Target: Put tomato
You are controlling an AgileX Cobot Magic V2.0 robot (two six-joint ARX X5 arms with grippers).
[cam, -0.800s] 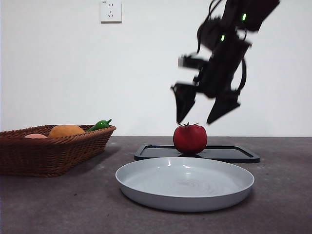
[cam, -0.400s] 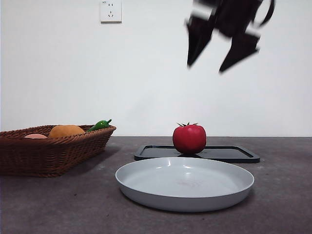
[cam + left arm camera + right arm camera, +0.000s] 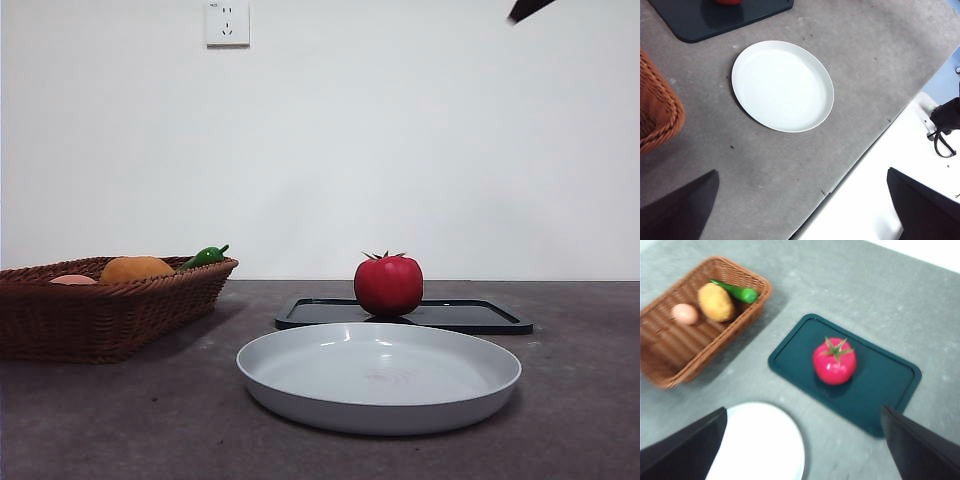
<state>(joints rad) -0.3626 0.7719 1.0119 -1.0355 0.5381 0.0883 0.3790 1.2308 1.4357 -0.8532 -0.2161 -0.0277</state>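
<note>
- On the dark tray (image 3: 470,316), toward its left part in the front view: the tomato (image 3: 389,284), glossy red, green stem uppermost, standing free with nothing touching it.
- Tray: flat, black, rectangular with rounded corners, lying on the grey table (image 3: 580,400) just behind the plate.
- Plate (image 3: 379,375): pale, round, shallow; nothing lay in it; set nearest the front camera.
- Wicker basket (image 3: 100,310): brown, at the left of the table, well apart from the tray; it held a round orange fruit (image 3: 136,268), a pale pink-orange fruit (image 3: 73,279) and a green pepper (image 3: 205,256) resting against its rim.
- Wall socket (image 3: 227,21): white, high on the wall.
- Right gripper (image 3: 802,450): raised high over the table, looking down on tomato, tray and basket; jaws spread wide, gripping nothing. In the front view only a black tip showed at the top right corner.
- Left gripper (image 3: 802,210): held above the table's near edge, the plate below it; jaws set wide apart, empty.
</note>
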